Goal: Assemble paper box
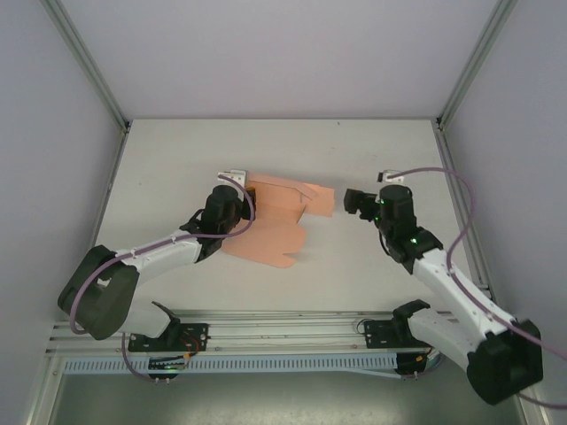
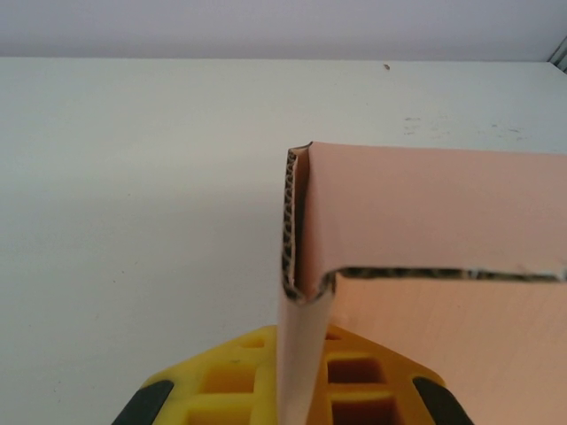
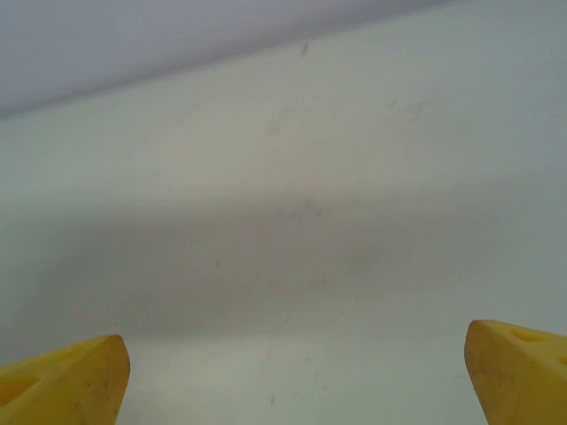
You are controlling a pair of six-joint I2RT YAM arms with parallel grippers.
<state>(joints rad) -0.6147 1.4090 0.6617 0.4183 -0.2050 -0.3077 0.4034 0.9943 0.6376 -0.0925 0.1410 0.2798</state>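
Paper box (image 1: 282, 232), clamped in left end effector (image 1: 241, 209)

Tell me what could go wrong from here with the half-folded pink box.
The left fingers pinch only one thin flap of the paper box; it could slip out or crease. The right fingers stand open close to the box's right end, holding nothing; a push from them might slide the card across the table or flatten its raised flap.
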